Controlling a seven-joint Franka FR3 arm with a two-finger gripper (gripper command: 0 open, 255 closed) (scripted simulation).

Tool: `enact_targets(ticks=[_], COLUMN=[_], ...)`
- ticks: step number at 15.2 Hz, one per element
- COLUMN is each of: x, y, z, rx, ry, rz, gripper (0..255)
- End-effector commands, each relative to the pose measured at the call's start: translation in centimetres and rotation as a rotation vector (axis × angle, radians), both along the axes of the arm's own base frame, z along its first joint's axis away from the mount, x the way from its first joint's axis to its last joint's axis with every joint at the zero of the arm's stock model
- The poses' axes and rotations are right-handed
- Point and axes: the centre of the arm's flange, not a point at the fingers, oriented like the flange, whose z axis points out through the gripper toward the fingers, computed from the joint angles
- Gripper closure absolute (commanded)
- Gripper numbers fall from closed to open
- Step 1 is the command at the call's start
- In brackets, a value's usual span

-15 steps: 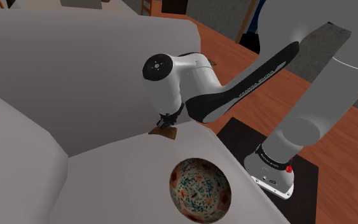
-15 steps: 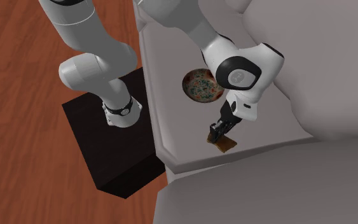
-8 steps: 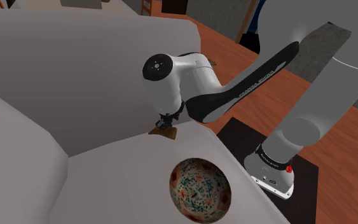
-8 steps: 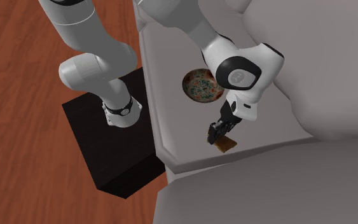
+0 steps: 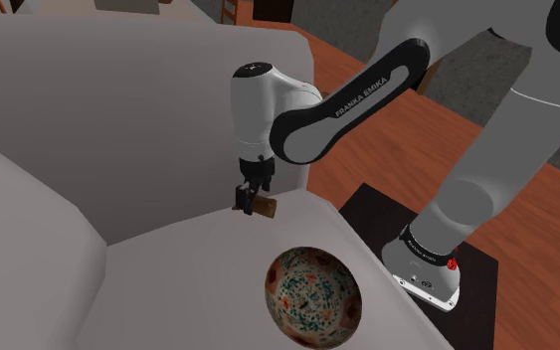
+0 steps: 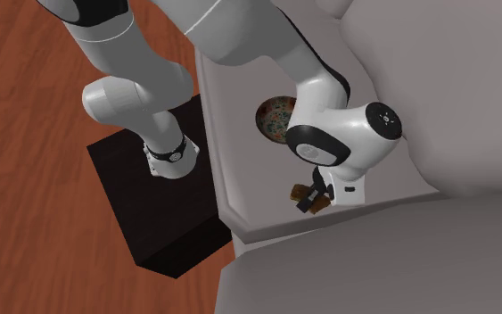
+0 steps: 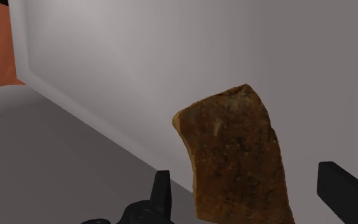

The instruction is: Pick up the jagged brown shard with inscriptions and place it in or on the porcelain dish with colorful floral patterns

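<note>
With the all-black two-finger tool (image 5: 247,203) open astride the jagged, mottled brown shard (image 7: 238,159), touching neither edge, an off-centre squeeze could skid it across the grey sofa seat (image 5: 168,268).

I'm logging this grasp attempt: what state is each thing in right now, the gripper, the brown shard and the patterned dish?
gripper: open, astride the shard without touching it.
brown shard: not held, lying on the grey cushion, outside the dish.
patterned dish: upright on the cushion, empty.
</note>
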Motion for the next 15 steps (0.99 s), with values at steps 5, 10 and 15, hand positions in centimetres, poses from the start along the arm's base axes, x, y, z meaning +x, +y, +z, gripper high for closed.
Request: enact_targets(ticks=[5,10,15], x=[-0.19,-0.19,-0.19], y=[-0.29,-0.29,-0.29], z=[-1.95,-1.95,-1.95], rx=[0.005,0.005,0.005], ry=[0.002,0.002,0.002], rz=[0.004,0.004,0.004], gripper=[0,0,255])
